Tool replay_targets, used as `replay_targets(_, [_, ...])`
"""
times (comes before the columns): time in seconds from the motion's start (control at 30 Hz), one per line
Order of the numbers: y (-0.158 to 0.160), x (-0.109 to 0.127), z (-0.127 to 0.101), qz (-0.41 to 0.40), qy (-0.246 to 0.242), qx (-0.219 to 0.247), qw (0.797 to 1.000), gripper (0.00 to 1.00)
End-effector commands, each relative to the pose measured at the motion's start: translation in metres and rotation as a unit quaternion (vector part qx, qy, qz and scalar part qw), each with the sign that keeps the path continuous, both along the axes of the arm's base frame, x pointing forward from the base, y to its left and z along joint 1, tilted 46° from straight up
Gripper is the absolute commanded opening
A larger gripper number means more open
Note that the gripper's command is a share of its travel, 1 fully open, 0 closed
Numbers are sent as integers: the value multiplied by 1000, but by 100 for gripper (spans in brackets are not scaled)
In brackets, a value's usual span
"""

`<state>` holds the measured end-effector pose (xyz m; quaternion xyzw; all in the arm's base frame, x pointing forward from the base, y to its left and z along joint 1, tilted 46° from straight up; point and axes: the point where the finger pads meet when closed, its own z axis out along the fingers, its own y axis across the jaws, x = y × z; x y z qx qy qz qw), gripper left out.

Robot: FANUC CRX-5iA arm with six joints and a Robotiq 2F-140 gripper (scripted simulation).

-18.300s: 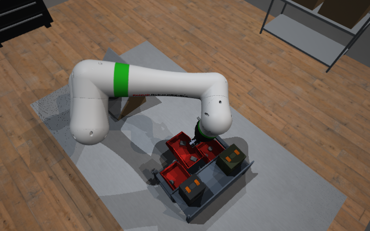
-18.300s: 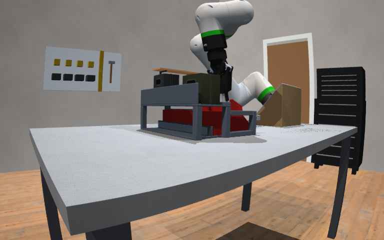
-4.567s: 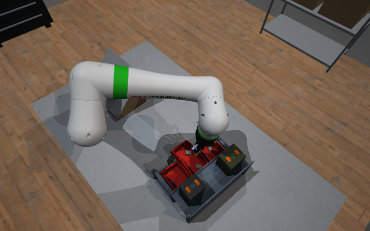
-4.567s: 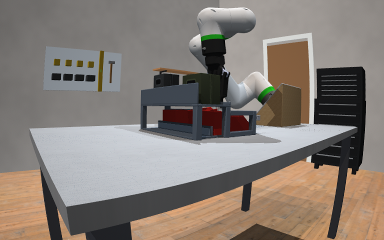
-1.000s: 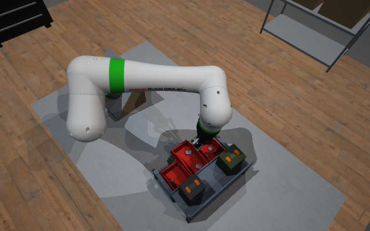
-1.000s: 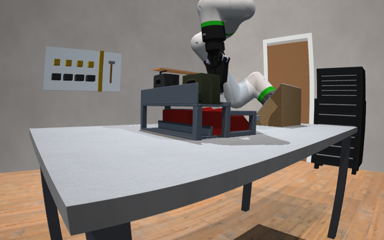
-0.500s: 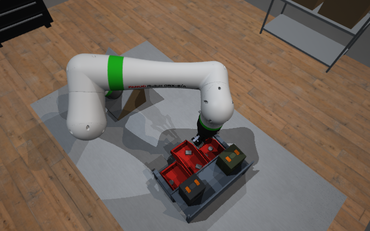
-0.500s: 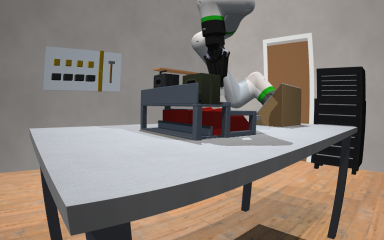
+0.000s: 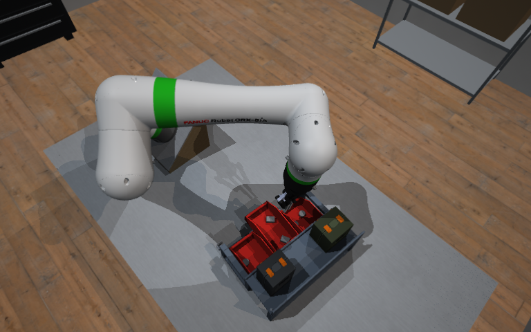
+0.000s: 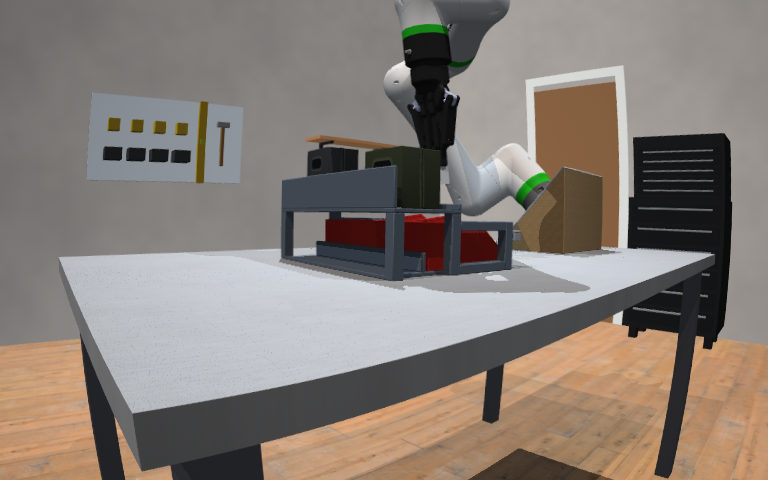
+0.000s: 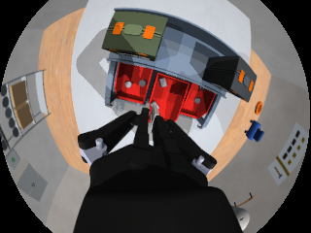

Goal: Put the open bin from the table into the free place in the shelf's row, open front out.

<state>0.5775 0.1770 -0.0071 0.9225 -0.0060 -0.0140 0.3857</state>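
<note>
Top view showed the loaded red bin (image 9: 279, 227) (image 11: 167, 100) in the shelf's (image 9: 317, 274) (image 10: 394, 249) (image 11: 111, 83) middle place, between neighbouring bins toward two o'clock (image 9: 309, 214) (image 11: 132, 89) and eight o'clock (image 9: 250, 250) (image 11: 200, 98). Its front end jutted toward eleven o'clock beyond theirs; whether it sat fully level could not be told. Two grey parts (image 9: 269, 218) lay inside. The pincer (image 9: 285, 203) (image 10: 441, 161) (image 11: 150, 109), slightly open around nothing, hung above, toward one o'clock from the bin's middle.

So the middle bin (image 9: 272, 228) (image 10: 433, 219) (image 11: 167, 99) has dropped lower and gone farther in between its neighbours since the oldest shots. Gripper's (image 9: 285, 201) (image 10: 443, 163) (image 11: 150, 114) climbed up off it too, lifting a bit more over the last second.
</note>
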Motion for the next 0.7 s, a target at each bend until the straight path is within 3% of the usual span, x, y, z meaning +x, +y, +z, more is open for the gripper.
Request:
replay_targets(0.0, [2, 0, 2, 0, 0, 0, 1000, 6])
replay_targets(0.67, [5, -1, 5, 0, 0, 0, 1000, 6])
